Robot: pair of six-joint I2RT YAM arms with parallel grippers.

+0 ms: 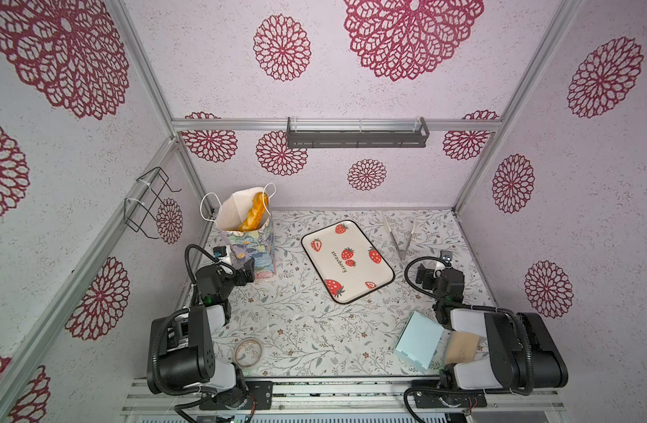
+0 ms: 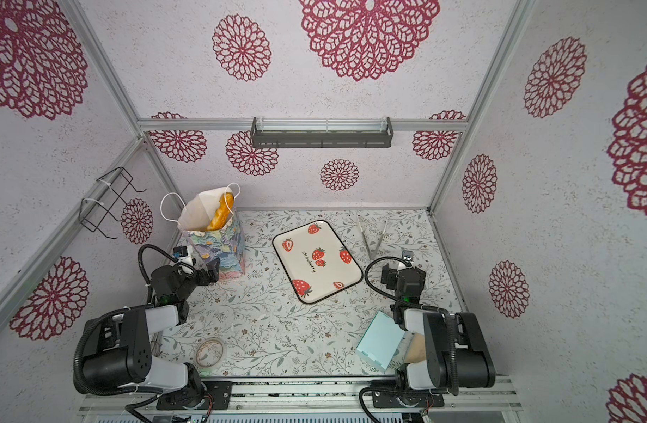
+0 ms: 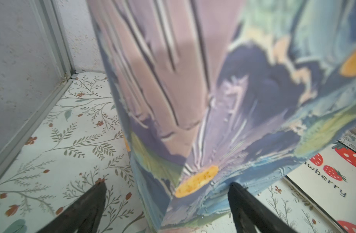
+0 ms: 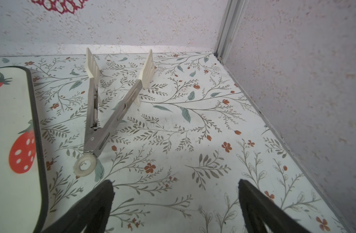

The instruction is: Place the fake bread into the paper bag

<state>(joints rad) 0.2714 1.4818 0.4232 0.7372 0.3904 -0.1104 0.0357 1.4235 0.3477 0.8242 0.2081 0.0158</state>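
Beside the paper bag (image 1: 252, 249), left end effector (image 3: 167, 185) gapes empty; right end effector (image 4: 176, 181) likewise.

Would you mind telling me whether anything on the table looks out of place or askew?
Mainly the braided loaf: it leans slanted inside the paper bag, its top end up at the rim by a string handle, not lying down inside. The strawberry tray sits skewed on the table. Nothing looks spilled or damaged.
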